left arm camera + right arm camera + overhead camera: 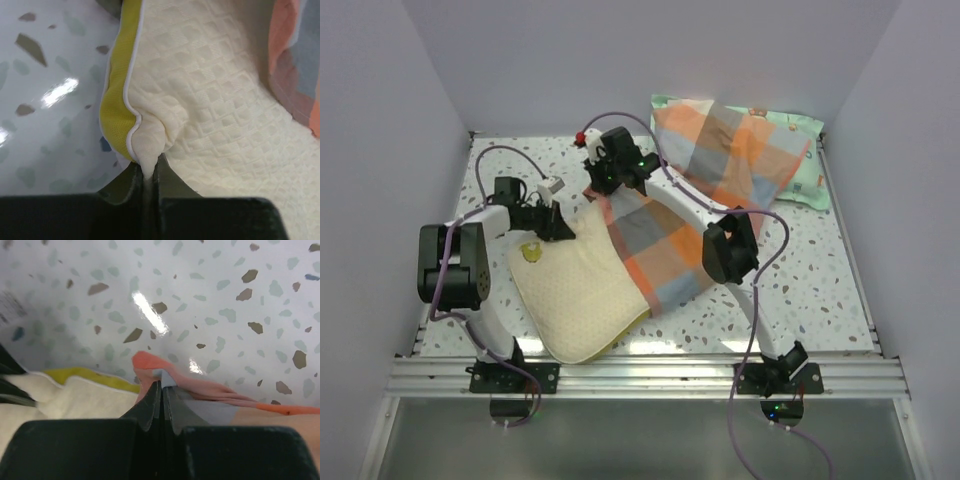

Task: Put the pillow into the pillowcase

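Observation:
The cream-yellow quilted pillow (575, 295) lies at the front left of the speckled table, its far right part under the plaid pillowcase (655, 245). My left gripper (558, 228) is at the middle of the pillow's far edge. In the left wrist view the left gripper (148, 167) is shut on a pinch of the pillow (215, 115) beside its yellow edge, and the pillowcase (300, 65) shows at the right. My right gripper (603, 190) is at the pillowcase's far corner. The right wrist view shows the right gripper (163, 386) shut on the pillowcase (210, 400) hem, with the pillow (75, 397) to its left.
A second plaid cushion (730, 145) lies at the back right on a mint-green pillow (805, 175). A small red part (582, 136) sits on my right gripper's camera cable. White walls close in the table on three sides, and an aluminium rail (650, 375) runs along the near edge.

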Motion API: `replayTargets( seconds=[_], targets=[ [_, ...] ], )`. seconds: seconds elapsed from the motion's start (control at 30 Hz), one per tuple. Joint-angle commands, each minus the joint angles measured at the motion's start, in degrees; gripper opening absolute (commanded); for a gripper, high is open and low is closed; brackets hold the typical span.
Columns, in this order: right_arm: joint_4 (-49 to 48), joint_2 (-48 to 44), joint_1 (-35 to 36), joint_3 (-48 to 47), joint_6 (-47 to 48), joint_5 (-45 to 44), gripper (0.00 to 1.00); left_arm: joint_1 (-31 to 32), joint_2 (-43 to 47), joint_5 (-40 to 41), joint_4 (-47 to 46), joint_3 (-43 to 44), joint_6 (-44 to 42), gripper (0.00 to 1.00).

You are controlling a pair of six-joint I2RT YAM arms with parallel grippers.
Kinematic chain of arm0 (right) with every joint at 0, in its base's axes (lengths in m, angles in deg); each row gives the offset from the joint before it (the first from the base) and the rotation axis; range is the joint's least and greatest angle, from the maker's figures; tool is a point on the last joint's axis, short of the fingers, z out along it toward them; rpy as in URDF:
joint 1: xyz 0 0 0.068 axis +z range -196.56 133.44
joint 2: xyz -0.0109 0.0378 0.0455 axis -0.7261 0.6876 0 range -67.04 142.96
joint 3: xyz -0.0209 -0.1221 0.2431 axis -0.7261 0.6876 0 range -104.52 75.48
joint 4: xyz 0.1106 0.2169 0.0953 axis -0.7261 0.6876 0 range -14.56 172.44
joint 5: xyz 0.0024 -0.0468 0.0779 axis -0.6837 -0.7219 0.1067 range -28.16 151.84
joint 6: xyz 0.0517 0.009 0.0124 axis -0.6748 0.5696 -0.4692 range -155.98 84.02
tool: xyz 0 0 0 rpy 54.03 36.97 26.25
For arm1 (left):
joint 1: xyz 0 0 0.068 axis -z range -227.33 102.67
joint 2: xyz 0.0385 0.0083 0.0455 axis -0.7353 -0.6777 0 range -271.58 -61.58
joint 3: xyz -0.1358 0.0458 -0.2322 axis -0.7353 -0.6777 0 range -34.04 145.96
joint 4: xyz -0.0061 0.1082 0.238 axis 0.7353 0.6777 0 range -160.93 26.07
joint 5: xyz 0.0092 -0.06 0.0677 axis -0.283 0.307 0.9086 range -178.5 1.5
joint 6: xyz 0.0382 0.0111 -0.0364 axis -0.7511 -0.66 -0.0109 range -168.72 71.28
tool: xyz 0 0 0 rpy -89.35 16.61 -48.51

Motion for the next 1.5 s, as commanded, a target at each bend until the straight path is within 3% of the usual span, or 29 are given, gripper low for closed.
replayTargets(
  seconds=[0.0, 0.07, 0.1, 0.13, 0.17, 0.2, 0.23, 0.27, 0.4, 0.43, 0.47, 0.57, 0.67, 0.8, 0.83, 0.87, 0.9, 0.93, 0.97, 1.0, 1.07, 1.13, 1.2, 1.23, 1.27, 1.3, 1.33, 1.37, 1.47],
  targets=[
    [0.21, -11.5, 0.66, 0.2, -7.25, 7.97, 0.0, 4.77, 5.61, -12.12, -10.1, -2.61, 1.71, 0.01],
    [-0.23, -14.22, 0.75, 0.99, -10.07, 9.02, 0.0, 6.96, 8.17, -17.21, -26.81, -5.24, 10.63, 0.0],
    [-0.23, -14.93, 0.75, 1.25, -10.61, 9.03, 0.0, 7.15, 8.62, -17.24, -26.91, -6.3, 15.04, 0.0],
    [-0.49, -15.72, 0.75, 2.12, -11.48, 9.03, 0.0, 7.15, 8.89, -19.76, -38.22, -8.22, 20.13, 0.0],
    [-0.5, -16.43, 0.75, 2.66, -12.28, 8.86, 0.0, 7.15, 9.24, -20.22, -43.91, -9.2, 29.32, 0.0],
    [-0.84, -17.82, 0.75, 3.36, -13.68, 8.77, 0.0, 7.15, 9.94, -20.31, -50.05, -10.34, 34.2, 0.0],
    [-1.2, -18.36, 0.84, 5.45, -14.47, 8.85, 0.0, 7.15, 10.12, -20.23, -63.51, -11.57, 39.38, 0.0],
    [-1.2, -18.97, 0.93, 6.69, -15.52, 8.85, 0.0, 7.15, 10.03, -19.79, -69.91, -13.58, 49.7, 0.0],
    [-2.16, -21.43, 1.63, 13.98, -23.51, 12.62, 0.0, 6.97, 4.68, -17.77, -100.51, -15.97, 76.21, 0.0],
    [-2.95, -22.31, 2.07, 17.3, -24.49, 13.85, 0.0, 7.06, 3.19, -16.98, -111.7, -16.32, 81.31, 0.0],
    [-4.78, -23.37, 2.51, 18.82, -25.54, 14.47, 0.0, 6.97, 0.48, -16.45, -116.51, -16.41, 89.97, 0.0],
    [-9.45, -27.85, 4.35, 23.13, -31.16, 15.18, 0.0, 6.8, -3.23, -13.9, -128.06, -16.85, 100.92, 0.0],
    [-13.14, -30.84, 6.02, 24.28, -36.79, 15.1, 0.0, 6.8, -4.21, -13.28, -128.07, -17.38, 99.56, 0.0],
    [-16.04, -34.97, 8.92, 29.1, -43.37, 14.75, 0.0, 6.8, -4.65, -14.07, -125.27, -16.77, 99.03, 0.0],
    [-15.71, -35.5, 9.19, 31.55, -44.88, 14.4, 0.0, 6.71, -4.39, -15.03, -119.35, -16.77, 97.37, 0.0],
    [-15.88, -35.94, 9.28, 33.06, -46.63, 15.0, 0.0, 6.27, -2.82, -15.47, -112.93, -17.03, 89.87, 0.0],
    [-16.14, -36.21, 9.36, 34.72, -50.22, 16.4, 0.0, 5.83, -1.5, -15.04, -95.29, -17.38, 84.14, 0.0],
    [-16.49, -36.73, 9.54, 38.57, -51.47, 16.5, 0.0, 5.22, -0.09, -14.6, -83.37, -16.42, 77.03, 0.0],
    [-17.54, -38.48, 9.8, 40.7, -52.0, 16.33, 0.0, 5.21, 2.36, -13.99, -70.98, -14.85, 59.39, 0.0],
    [-17.46, -39.28, 10.24, 42.54, -51.4, 15.8, 0.0, 5.21, 3.08, -13.2, -47.19, -12.92, 49.81, 0.0],
    [-17.11, -40.33, 10.24, 46.77, -50.26, 15.71, 0.0, 5.21, 4.23, -8.28, -31.89, -8.86, 31.45, 0.08],
    [-15.62, -40.25, 10.16, 47.92, -45.88, 14.4, 0.0, 3.47, 4.67, -3.9, -19.92, -9.03, 24.88, 0.13],
    [-13.07, -38.68, 9.89, 47.75, -42.26, 14.13, 0.0, 2.58, 5.37, -2.21, -11.58, -9.73, 17.13, 0.28],
    [-13.07, -37.89, 9.54, 47.14, -41.21, 15.17, 0.06, 2.4, 5.72, 1.01, -8.92, -9.65, 14.24, 0.32],
    [-12.28, -37.09, 9.02, 46.09, -38.68, 16.31, 0.18, 2.4, 6.51, 2.18, -7.15, -9.73, 10.29, 0.37],
    [-11.75, -35.61, 7.45, 44.69, -37.08, 16.93, 0.48, 2.23, 6.95, 2.97, -4.79, -9.65, 8.69, 0.41],
    [-10.53, -34.98, 6.39, 40.67, -35.15, 16.85, 0.58, 2.23, 7.3, 4.2, -3.55, -9.04, 6.06, 0.44],
    [-7.56, -34.46, 5.33, 38.19, -30.7, 16.33, 0.64, 2.23, 7.92, 5.08, -2.58, -8.68, 4.99, 0.49],
    [-1.41, -33.22, -0.29, 30.1, -20.78, 11.6, 0.63, 1.79, 8.62, 8.07, 0.41, -6.75, 0.43, 0.56]
  ],
)
